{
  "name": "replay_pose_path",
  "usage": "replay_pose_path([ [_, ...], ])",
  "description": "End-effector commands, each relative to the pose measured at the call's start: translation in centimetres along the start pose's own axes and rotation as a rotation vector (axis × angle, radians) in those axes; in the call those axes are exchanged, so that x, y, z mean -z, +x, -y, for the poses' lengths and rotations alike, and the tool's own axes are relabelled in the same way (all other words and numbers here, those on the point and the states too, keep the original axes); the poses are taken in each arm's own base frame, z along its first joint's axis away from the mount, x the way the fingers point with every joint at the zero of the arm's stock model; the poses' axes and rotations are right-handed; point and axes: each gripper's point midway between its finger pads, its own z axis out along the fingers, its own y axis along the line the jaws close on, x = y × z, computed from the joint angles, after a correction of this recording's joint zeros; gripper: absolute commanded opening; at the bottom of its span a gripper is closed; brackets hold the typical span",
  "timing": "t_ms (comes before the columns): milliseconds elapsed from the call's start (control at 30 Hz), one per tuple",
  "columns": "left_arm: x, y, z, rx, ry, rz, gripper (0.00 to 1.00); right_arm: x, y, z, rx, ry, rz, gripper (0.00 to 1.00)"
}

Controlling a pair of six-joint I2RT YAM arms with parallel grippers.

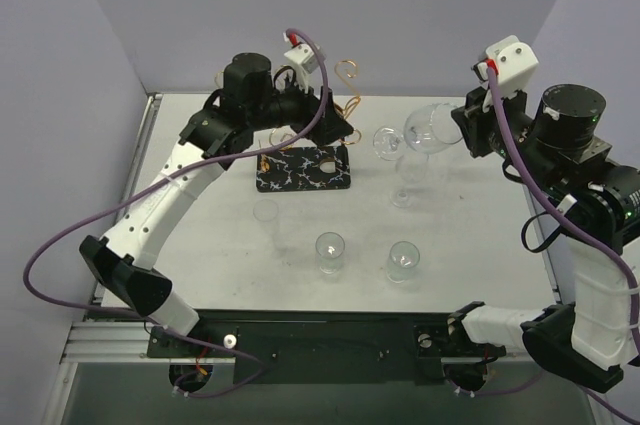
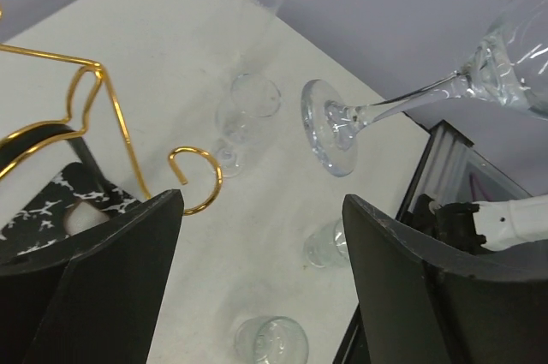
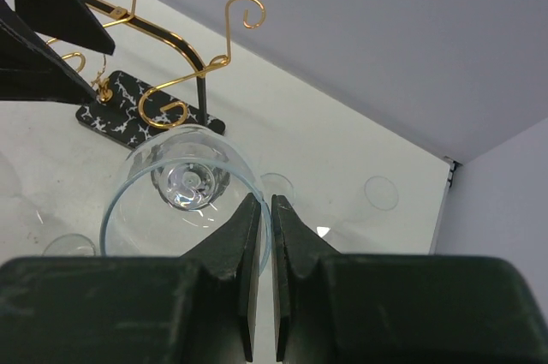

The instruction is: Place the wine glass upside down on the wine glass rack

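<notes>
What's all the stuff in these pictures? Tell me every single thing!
wine glass rack: one, gold wire on a black white-veined base, far side of the table, left of middle
wine glass: one, clear, held tipped sideways in the air, right of the rack
tall glasses: two, clear, one with a stem, standing on the table below the held glass
short glasses: three, clear, on the table nearer the arm bases
table: one, white, under everything
left end effector: one, black, open, by the rack's wire
right end effector: one, black, shut on the wine glass rim

The rack [image 3: 202, 62] is copper-gold, its base [image 1: 290, 173] black with white veins.
</notes>
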Motion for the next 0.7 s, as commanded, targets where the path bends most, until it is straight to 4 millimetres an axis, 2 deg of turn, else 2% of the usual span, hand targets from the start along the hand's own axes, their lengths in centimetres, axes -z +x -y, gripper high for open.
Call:
replay_pose_path([
  [0,-0.9,-1.6,4.0,0.079,0.167,0.05,0.85,1.0,-2.6,-0.1,-0.029,-0.017,0.107,0.0],
  [200,-3.3,0.1,6.1,0.107,0.274,-0.021,0.81,1.1,-2.8,-0.1,-0.035,-0.018,0.112,0.0],
  [367,-4.4,1.3,6.3,0.094,0.261,-0.051,0.72,1.7,-2.9,0.2,-0.037,-0.006,0.122,0.0],
  [600,-5.8,3.1,7.6,0.1,0.291,-0.092,0.66,2.6,-2.9,0.7,-0.047,0.009,0.137,0.0],
  [667,-6.1,3.4,7.8,0.105,0.298,-0.101,0.61,2.7,-2.8,0.8,-0.051,0.013,0.138,0.0],
])
